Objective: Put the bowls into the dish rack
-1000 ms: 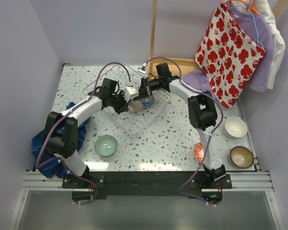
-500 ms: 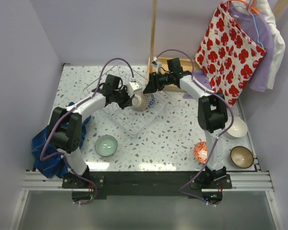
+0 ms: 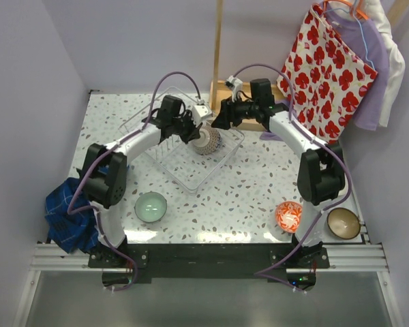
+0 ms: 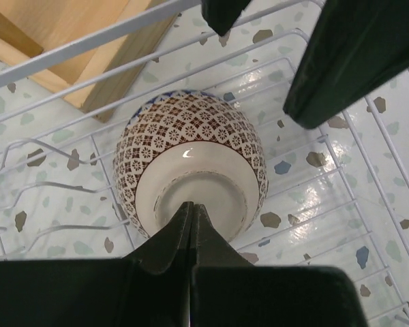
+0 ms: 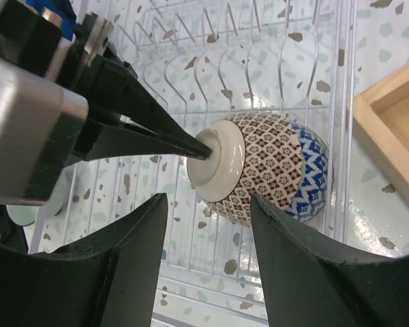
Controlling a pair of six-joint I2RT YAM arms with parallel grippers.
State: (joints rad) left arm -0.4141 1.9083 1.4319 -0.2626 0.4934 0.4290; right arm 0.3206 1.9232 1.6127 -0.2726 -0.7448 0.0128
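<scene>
The brown net-patterned bowl (image 3: 206, 142) lies on its side in the clear dish rack (image 3: 180, 163), its white foot (image 5: 218, 160) facing my left gripper. My left gripper (image 3: 195, 135) is shut, and its joined tips (image 4: 192, 208) press on that foot without gripping it. My right gripper (image 3: 217, 121) is open just beyond the bowl, its fingers (image 4: 341, 61) apart and off it. In the right wrist view the bowl (image 5: 266, 167) shows a blue-patterned rim half. On the table are a pale green bowl (image 3: 151, 206), a red/orange bowl (image 3: 289, 216) and a brown glazed bowl (image 3: 343, 223).
A shallow wooden box (image 5: 395, 129) sits just past the rack's far side. A blue cloth (image 3: 67, 211) lies at the left table edge. A red-flowered bag (image 3: 327, 75) and clothes hang at the far right. Rows of rack prongs (image 5: 191, 61) stand next to the bowl.
My right gripper has opened, let go of the net-patterned bowl and risen just beyond it. The bowl now rests in the rack, and my left gripper followed it.
</scene>
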